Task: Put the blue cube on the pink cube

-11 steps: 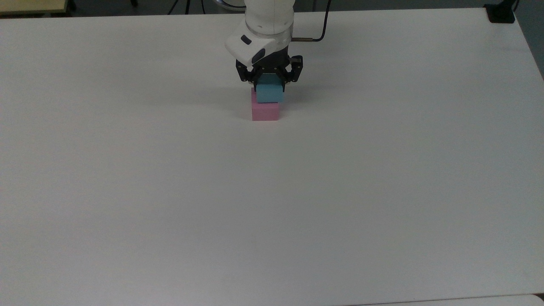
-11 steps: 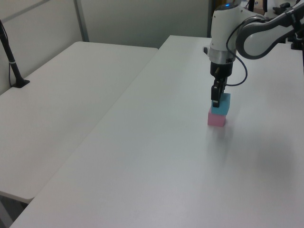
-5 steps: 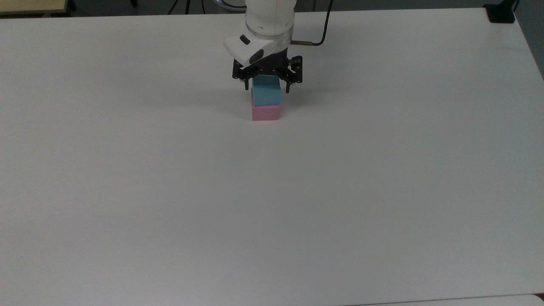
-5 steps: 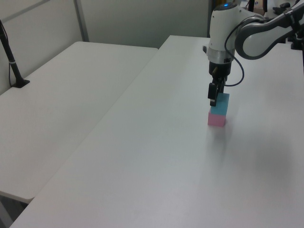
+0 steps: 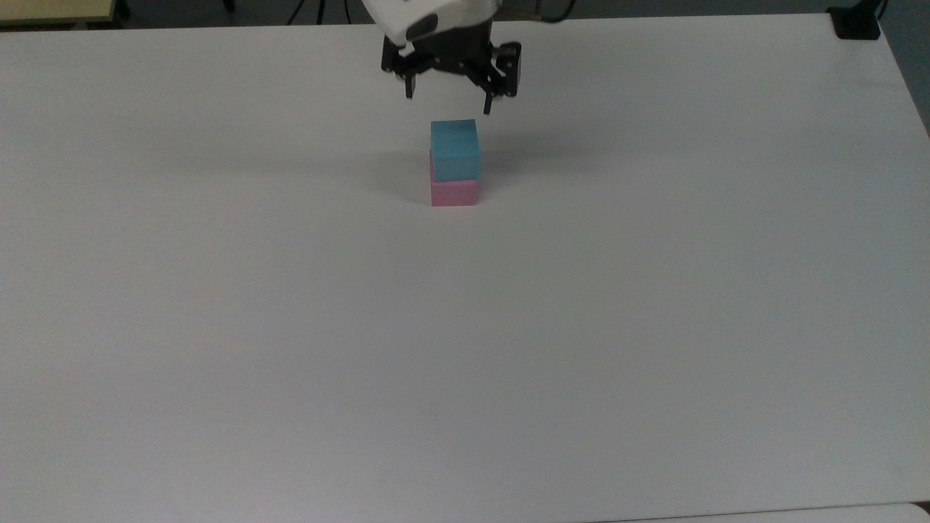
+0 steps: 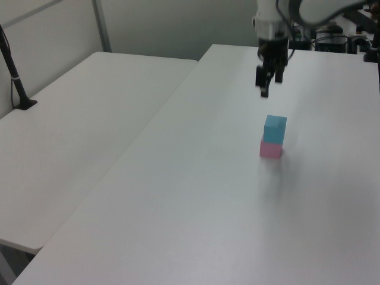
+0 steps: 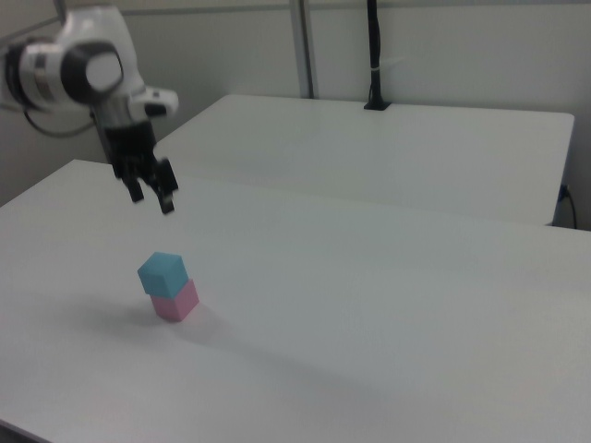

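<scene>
The blue cube (image 5: pixel 455 149) (image 6: pixel 275 129) (image 7: pixel 162 272) rests on top of the pink cube (image 5: pixel 454 192) (image 6: pixel 271 149) (image 7: pixel 176 301), nearly flush with it, on the white table (image 5: pixel 465 327). My gripper (image 5: pixel 448 103) (image 6: pixel 267 85) (image 7: pixel 151 197) hangs above the stack, well clear of the blue cube. Its fingers (image 5: pixel 487 102) are spread open with nothing between them.
A black clamp base (image 5: pixel 856 22) sits at the table's far right corner in the top view. A second white table (image 6: pixel 77 113) adjoins this one, carrying a black post (image 6: pixel 16 83) (image 7: pixel 374 55). Bare tabletop surrounds the stack.
The gripper has let go of the blue cube, opened, and risen straight up away from the stack. The blue cube stays seated on the pink cube.
</scene>
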